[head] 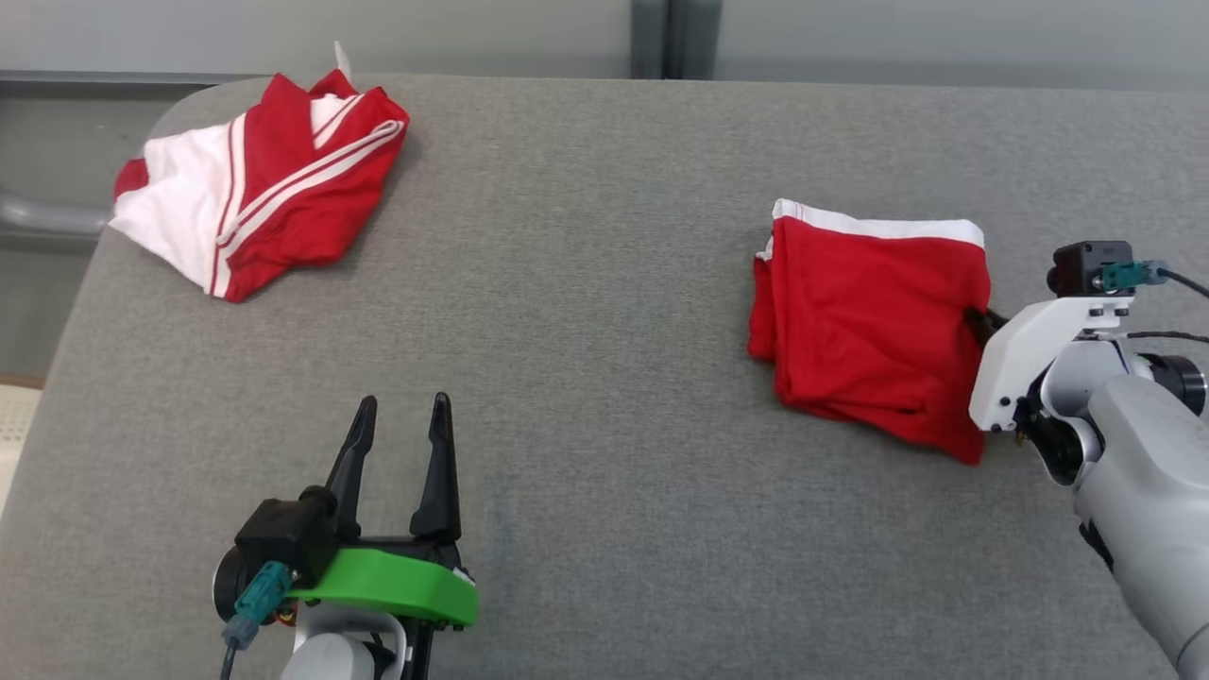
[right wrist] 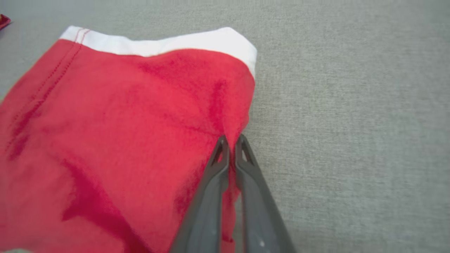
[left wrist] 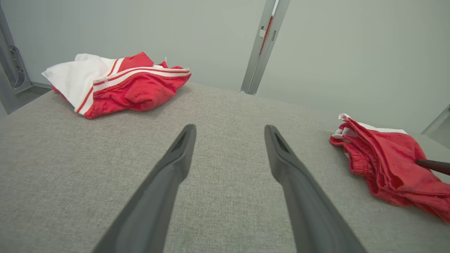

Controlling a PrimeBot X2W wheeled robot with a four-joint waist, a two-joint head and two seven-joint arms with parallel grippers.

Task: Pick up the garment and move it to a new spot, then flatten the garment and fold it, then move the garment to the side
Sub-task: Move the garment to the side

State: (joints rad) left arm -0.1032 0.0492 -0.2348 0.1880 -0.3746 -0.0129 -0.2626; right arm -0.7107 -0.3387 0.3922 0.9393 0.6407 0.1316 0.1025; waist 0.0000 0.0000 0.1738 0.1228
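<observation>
The folded red garment point(head: 869, 312) lies on the right side of the grey cloth-covered desk point(head: 604, 397), its white band point(head: 878, 227) along the far edge. The right claw point(head: 982, 323) is clamped on its right-hand edge, the two dark fingers pinched together with red cloth between them. The left claw point(head: 401, 411) hangs over bare desk at the near left, fingers apart and holding nothing. As the piece is already a neat stack, the step in hand looks like the last one: carrying it to the side. To do that well, the pinch should take in every layer at that edge, not only the top one, or the fold is likely to peel open on the lift. A low, slow carry close to the desk would keep the stack square, and the release should come only once the cloth lies flat. The path should keep well away from the crumpled red-and-white garment point(head: 269, 184) at the far left corner. The right wrist view gives what the head view cannot: the fingertips point(right wrist: 219, 160) meet on a small ridge of cloth at the edge, below the band's corner, though how many layers are caught is hidden. The left wrist view adds the side profile, with the cloth rising a little toward the dark finger point(left wrist: 432, 165) and the layered hems bunched at the opposite end.
</observation>
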